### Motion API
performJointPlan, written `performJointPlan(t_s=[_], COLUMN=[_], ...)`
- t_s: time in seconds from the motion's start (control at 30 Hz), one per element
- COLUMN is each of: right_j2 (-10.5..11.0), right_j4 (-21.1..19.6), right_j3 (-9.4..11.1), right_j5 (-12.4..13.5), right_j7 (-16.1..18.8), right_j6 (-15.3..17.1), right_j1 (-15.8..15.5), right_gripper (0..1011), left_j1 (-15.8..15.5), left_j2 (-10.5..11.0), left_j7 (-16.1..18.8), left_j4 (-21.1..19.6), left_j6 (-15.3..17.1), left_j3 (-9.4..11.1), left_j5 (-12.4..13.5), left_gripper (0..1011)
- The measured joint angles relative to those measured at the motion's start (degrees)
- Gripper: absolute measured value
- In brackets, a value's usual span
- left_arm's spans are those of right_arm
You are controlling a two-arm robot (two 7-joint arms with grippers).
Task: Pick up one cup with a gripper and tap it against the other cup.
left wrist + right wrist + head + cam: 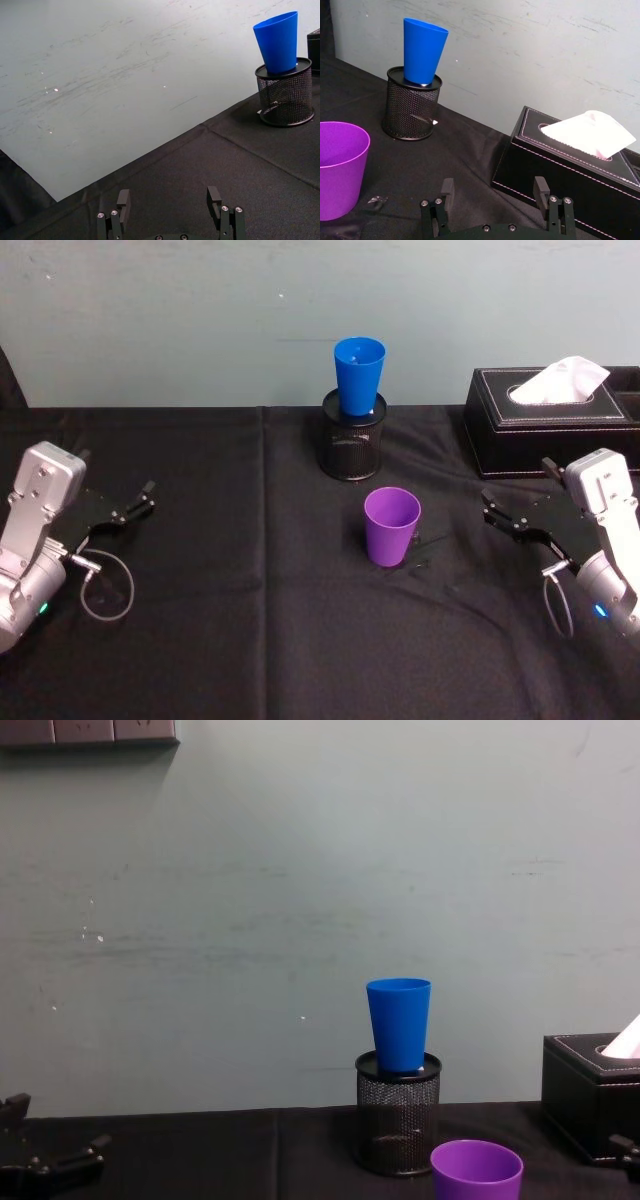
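Note:
The purple cup (391,526) stands upright on the black cloth in the middle of the table, also seen in the right wrist view (340,167) and the chest view (476,1171). The blue cup (359,375) stands upright on top of a black mesh pen holder (353,445) behind it (278,41) (423,51) (398,1023). My right gripper (492,505) (495,190) rests open at the right, a hand's width from the purple cup. At the far left my left gripper (145,495) stands open with nothing in it (168,197).
A black tissue box (548,420) with a white tissue sits at the back right, close behind the right gripper. A pale wall runs along the table's far edge. A black cloth (250,640) covers the table.

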Motion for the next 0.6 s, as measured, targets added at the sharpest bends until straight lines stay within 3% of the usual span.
performJointPlan(t_s=[0.6], right_j2=[0.00], right_j4=[0.00], right_j3=[0.00], right_j5=[0.00], right_j7=[0.00], right_j6=[0.00], right_j1=[0.00], right_gripper=[1004], left_j1=[0.00], left_j2=[0.00], left_j7=[0.00], left_j4=[0.00], left_j6=[0.00], left_j3=[0.00], left_j5=[0.00], left_gripper=[1000])
